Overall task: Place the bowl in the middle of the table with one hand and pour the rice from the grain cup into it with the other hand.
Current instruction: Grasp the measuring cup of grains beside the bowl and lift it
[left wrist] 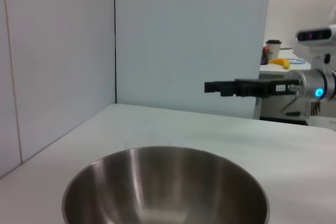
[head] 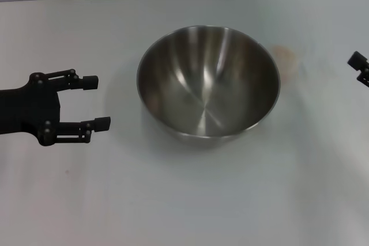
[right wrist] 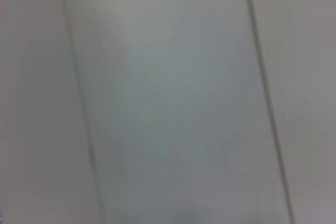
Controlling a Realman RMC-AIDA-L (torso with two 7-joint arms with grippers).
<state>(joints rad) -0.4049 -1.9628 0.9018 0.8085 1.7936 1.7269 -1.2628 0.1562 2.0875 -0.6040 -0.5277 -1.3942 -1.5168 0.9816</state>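
Since our left gripper (head: 97, 103) hovers at nine o'clock of the bowl (head: 209, 82) with its fingers spread wide and nothing between them, we judge the placing step finished: the hand sits clear of the steel so the rim is free. Our right gripper (head: 358, 67) shows only as a dark tip at three o'clock, at the edge of the head view, and we cannot tell how its fingers stand; the left wrist view sees it level above the table (head: 184, 200), carrying nothing we can make out. The bowl stands upright near the table's centre, empty. We see the grain cup still standing on the table just right of the bowl, so pouring has not begun.
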